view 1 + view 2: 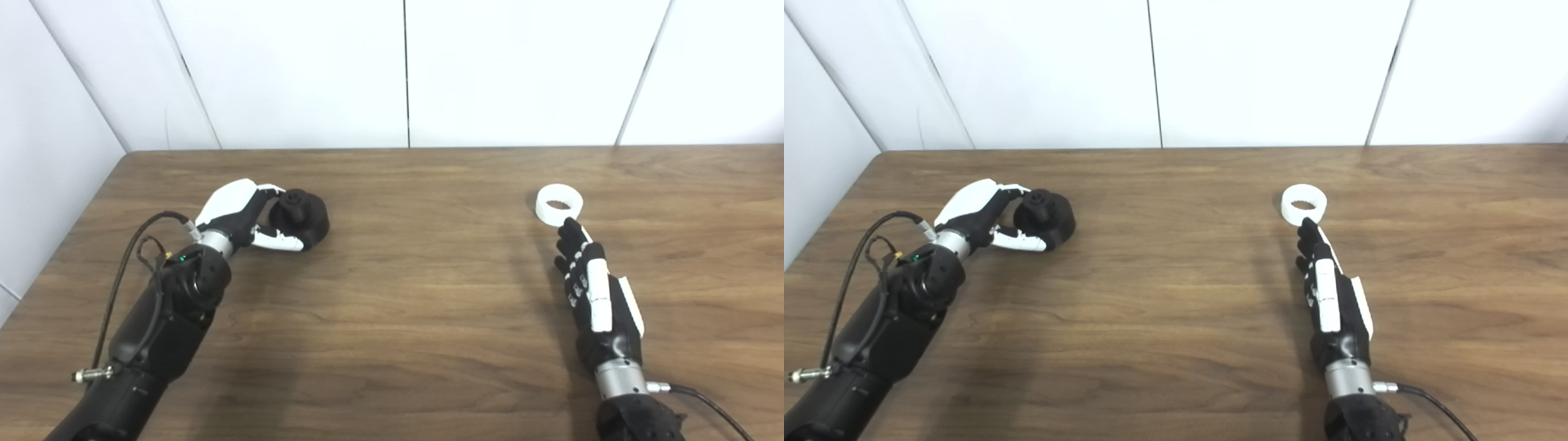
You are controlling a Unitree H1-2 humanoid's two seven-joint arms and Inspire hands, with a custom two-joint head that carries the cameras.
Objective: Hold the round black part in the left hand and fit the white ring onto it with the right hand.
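The round black part (304, 218) sits on the wooden table (404, 294) at the left, with a small knob on top. My left hand (240, 215) is closing around it, fingers over the top and thumb along its near side. The part still rests on the table. The white ring (558, 205) lies flat on the table at the right. My right hand (593, 288) hovers above the table just in front of it, open and empty, its fingers stretched out with the tips at the ring's near edge. Both also show in the right eye view: black part (1051, 217), ring (1304, 204).
White wall panels (404, 67) stand along the table's far edge. The table's left edge runs close beside my left arm. Cables hang from both wrists.
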